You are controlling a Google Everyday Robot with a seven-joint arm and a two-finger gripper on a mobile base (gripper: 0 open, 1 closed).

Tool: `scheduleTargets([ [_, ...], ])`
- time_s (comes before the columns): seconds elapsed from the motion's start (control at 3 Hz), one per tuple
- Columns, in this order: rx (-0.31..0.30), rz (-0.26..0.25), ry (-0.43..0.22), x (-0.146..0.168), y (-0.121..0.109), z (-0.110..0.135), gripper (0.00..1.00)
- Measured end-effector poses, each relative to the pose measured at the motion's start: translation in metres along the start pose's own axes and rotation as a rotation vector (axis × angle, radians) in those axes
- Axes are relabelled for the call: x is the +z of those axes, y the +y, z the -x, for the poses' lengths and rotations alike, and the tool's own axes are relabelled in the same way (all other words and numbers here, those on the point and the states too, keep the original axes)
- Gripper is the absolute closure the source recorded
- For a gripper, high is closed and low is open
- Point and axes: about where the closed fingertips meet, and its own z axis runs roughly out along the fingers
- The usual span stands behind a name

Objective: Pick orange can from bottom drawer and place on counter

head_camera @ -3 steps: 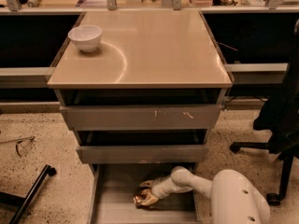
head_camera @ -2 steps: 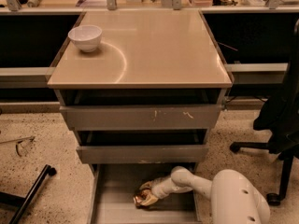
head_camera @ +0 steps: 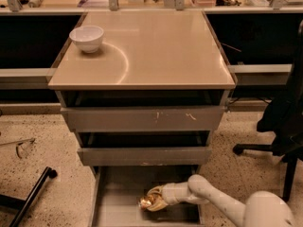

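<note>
- The tool is seen low in the camera view, reached into the bottom drawer at the end of the white arm.
- The orange can is held just above the grey floor of that pulled-out drawer, at the tip of the tool and touching it.
- The tool is closed on the can.
- The two upper drawers are each pulled out slightly, with scuffs on the top front.
- The beige desk above carries a white bowl near its far left corner, well apart from the can.
- A dark office chair is seen on the speckled floor to the right.
</note>
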Motion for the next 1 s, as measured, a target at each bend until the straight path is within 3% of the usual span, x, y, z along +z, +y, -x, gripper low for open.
scheduleTargets([
  [0.33, -0.064, -0.141, -0.127, -0.052, 0.001, 0.03, 1.0],
  [0.67, -0.135, -0.285, -0.161, -0.116, -0.006, 0.056, 1.0],
  [1.0, -0.129, -0.32, -0.159, -0.133, -0.003, 0.051, 1.0],
])
